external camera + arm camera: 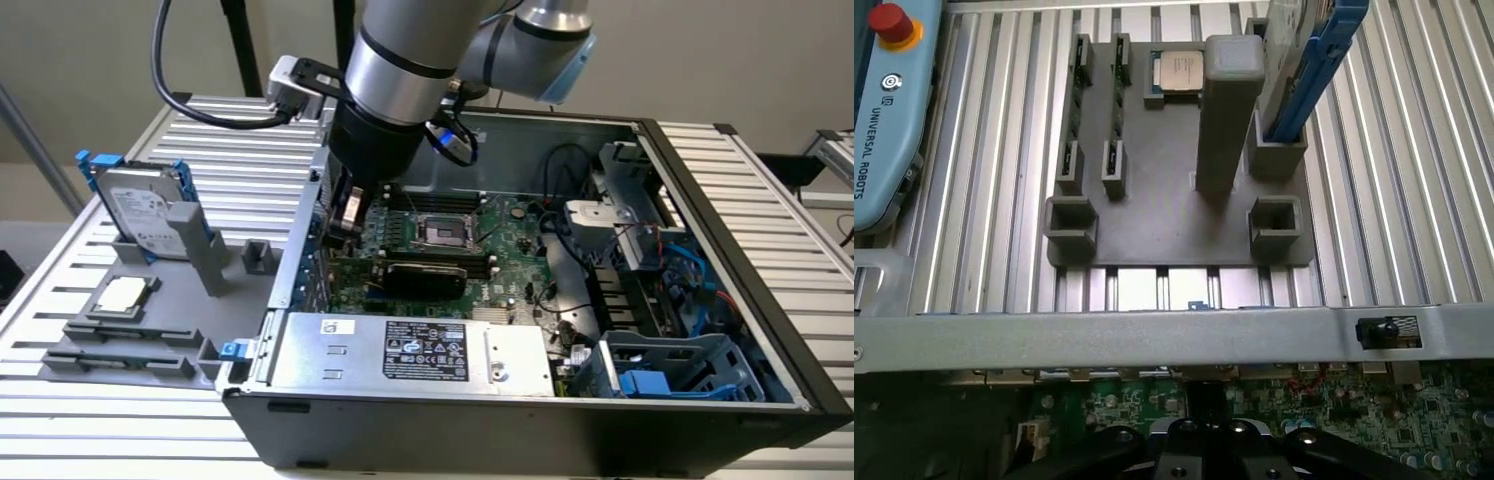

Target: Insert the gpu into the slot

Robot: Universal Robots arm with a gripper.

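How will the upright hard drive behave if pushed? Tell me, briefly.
The hard drive stands on edge in a grey fixture, so a sideways push would likely tip it, not slide it. Its metal casing looks rigid, probably heavy for its size.

Silver and black arm with pale blue joint caps

The arm (400, 50) was built of thick, brushed-silver tube sections, the nearest one ringed by a thin dark seam and ending in a black cylindrical wrist section (378, 150). Behind it a second silver joint carried a pale blue end cap (567, 70). A thick black cable (180, 95) looped down beside the arm to a small grey and black box (296, 85) mounted at the wrist, and a short blue-tinted cable (461, 145) hung just under the joint. In the wrist view the claw (1204, 445) appeared as black, rounded linkage parts with shiny round bolt heads, possibly three or four.
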